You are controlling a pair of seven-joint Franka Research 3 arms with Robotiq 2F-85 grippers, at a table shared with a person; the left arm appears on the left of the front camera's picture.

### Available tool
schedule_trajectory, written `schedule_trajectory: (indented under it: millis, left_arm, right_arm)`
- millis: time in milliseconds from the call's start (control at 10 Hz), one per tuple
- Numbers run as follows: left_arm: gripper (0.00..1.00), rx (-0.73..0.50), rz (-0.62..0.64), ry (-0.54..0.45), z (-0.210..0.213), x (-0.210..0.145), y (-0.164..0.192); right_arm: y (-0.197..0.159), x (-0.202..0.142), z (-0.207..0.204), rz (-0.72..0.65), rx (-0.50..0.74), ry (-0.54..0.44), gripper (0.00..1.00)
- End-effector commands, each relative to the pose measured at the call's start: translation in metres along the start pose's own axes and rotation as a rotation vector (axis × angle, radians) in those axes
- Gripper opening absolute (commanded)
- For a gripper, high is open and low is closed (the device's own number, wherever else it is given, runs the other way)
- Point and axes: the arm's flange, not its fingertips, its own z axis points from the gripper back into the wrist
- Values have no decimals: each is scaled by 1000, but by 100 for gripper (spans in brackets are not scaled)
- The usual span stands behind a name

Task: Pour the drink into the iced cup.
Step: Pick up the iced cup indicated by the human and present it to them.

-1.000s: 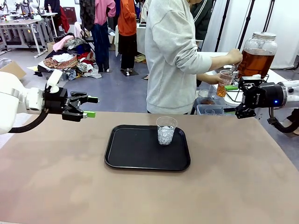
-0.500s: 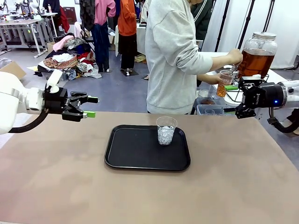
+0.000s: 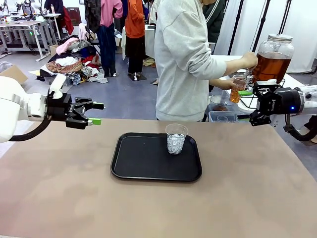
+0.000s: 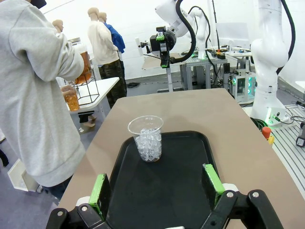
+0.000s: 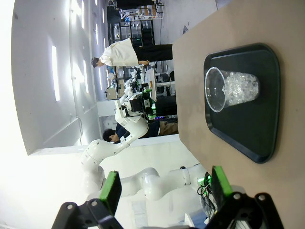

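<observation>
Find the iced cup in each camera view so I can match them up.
Front view: iced cup just right of centre, at the far right corner of the black tray.
Left wrist view: iced cup left of centre, toward the tray's far end.
Right wrist view: iced cup upper right, appearing sideways.
Shared landmark: the black tray beneath it.

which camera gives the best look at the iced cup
The left wrist view: the iced cup stands upright, near and unobstructed, with its rim and ice plainly visible. The right wrist view shows it clearly too, but rolled sideways on the black tray. The front view shows it smaller.
</observation>
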Motion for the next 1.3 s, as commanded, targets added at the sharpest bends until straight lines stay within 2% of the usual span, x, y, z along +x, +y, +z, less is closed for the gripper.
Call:
schedule_trajectory:
  millis: [0, 1200]
  left_arm:
    - [100, 1, -4, -1, 1, 1, 0]
    - [100, 1, -4, -1, 1, 1, 0]
  right_arm:
    - [2, -1, 0, 2, 2, -2, 100]
    - [2, -1, 0, 2, 2, -2, 100]
